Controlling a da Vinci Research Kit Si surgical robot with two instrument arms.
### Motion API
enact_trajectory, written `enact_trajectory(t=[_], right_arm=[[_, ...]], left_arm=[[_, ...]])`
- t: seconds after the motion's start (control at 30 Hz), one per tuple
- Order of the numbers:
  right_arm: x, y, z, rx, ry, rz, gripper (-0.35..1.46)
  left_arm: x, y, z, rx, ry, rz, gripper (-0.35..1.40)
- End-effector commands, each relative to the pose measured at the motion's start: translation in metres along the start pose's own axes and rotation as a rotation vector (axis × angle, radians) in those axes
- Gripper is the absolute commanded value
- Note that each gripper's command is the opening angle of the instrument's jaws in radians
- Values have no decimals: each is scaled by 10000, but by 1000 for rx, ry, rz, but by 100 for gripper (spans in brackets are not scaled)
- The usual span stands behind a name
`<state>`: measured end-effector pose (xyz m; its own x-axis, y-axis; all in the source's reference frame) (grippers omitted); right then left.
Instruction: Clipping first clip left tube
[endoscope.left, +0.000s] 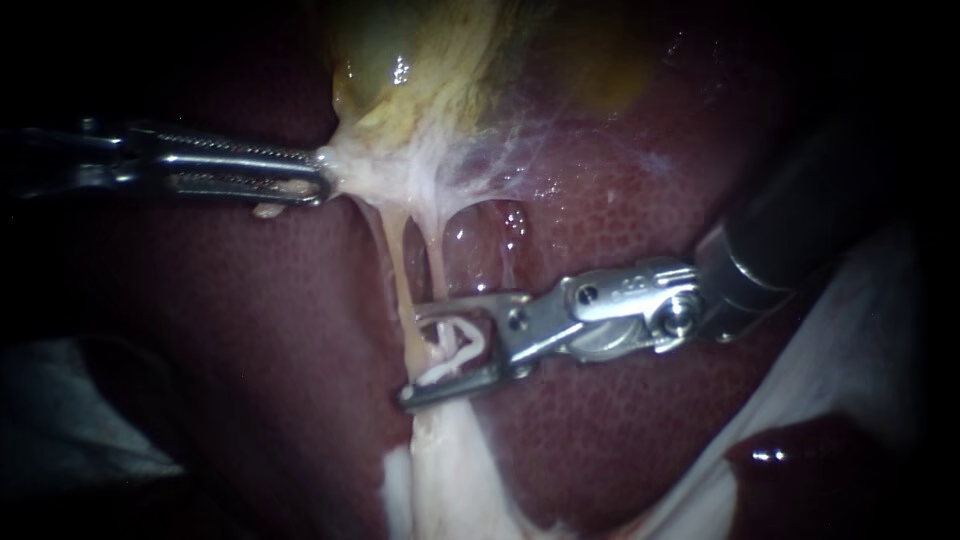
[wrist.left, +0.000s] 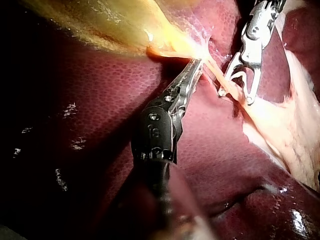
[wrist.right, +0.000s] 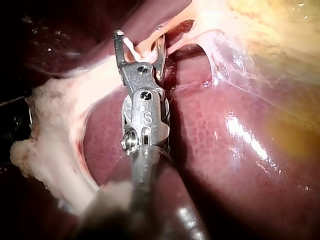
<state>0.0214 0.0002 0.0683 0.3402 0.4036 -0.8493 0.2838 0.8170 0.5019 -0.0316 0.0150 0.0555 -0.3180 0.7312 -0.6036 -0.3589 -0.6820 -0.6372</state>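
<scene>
Evidently mid-placement: right instrument (endoscope.left: 410, 356) had jaws wide apart, carrying white clip (endoscope.left: 462, 345) between them, set across left tube (endoscope.left: 398, 262) low on its run, below gallbladder (endoscope.left: 440, 70). Left instrument (endoscope.left: 318, 180) jaws clamped on pale tissue (endoscope.left: 350, 168) at gallbladder neck, tubes taut over liver (endoscope.left: 620, 430). Right tube (endoscope.left: 436, 262) lay just beside, seemingly outside jaws. Next move likely called for: confirm only left tube enclosed, then squeeze clip shut.

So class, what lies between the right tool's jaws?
Endoscope view: a white clip held by both jaws of the right tool, and a pale tube crossing near their tips.
</scene>
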Motion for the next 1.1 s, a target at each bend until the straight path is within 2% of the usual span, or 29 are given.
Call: enact_trajectory(t=[0.03, 0.13, 0.23, 0.53, 0.67, 0.97, 1.03, 1.1], right_arm=[[2, 1, 4, 19, 1, 1, 46], [7, -1, 11, 60, 15, 5, 46], [12, -8, 14, 96, 29, 0, 45], [26, -35, 19, 131, 31, -13, 38], [26, -40, 16, 133, 31, -2, 24], [24, -40, 11, 135, 34, -3, -15], [24, -40, 11, 135, 34, -2, -29], [25, -41, 9, 136, 33, 33, -35]], left_arm=[[0, 0, 0, 0, 0, 0, -35], [0, 0, 0, 0, 0, 0, -35], [0, 0, 0, 0, 0, 0, -35], [0, 0, 0, 0, 0, 0, -35], [0, 0, 0, 0, 0, 0, -35], [0, 0, 0, 0, 0, 0, -35], [0, 0, 0, 0, 0, 0, -35], [0, 0, 0, 0, 0, 0, -35]])
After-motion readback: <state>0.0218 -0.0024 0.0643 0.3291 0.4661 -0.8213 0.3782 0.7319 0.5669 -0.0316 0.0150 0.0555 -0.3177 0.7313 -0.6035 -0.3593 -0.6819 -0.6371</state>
